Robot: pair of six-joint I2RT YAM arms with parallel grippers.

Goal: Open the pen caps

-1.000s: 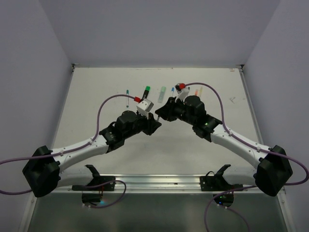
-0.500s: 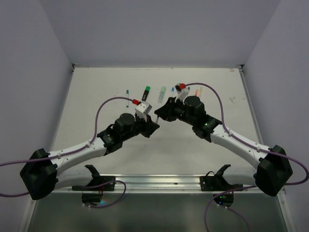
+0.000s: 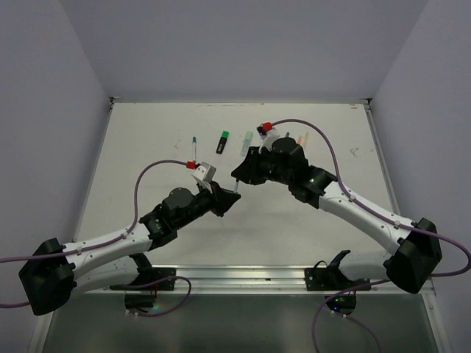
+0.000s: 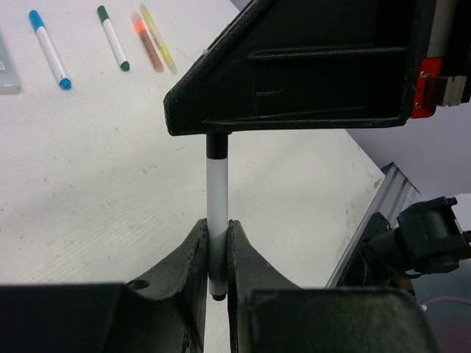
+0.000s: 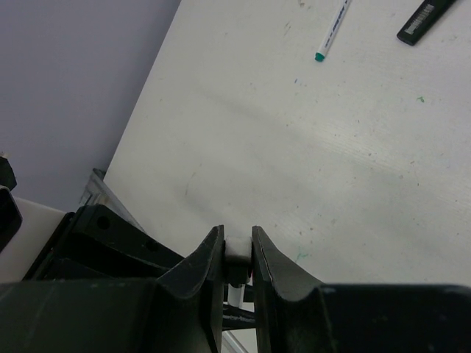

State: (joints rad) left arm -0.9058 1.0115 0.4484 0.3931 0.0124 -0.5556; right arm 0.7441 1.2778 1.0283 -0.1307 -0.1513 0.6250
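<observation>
Pen caps (image 3: 225, 134) lie with their pens in a row at upper centre of the top view (a black-and-green marker (image 3: 223, 141) among them, its print too small to read), with open table (image 3: 132, 132) to left, right and below. Mid-frame, left gripper (image 3: 227, 197) and right gripper (image 3: 240, 175) meet on a white pen (image 3: 236, 184). From the left wrist, left fingers (image 4: 193, 254) stand narrow, pinching that pen's barrel below its black cap (image 4: 216, 145). From the right wrist, right fingers (image 5: 206, 265) clamp a white bit of the pen, low centre.
</observation>
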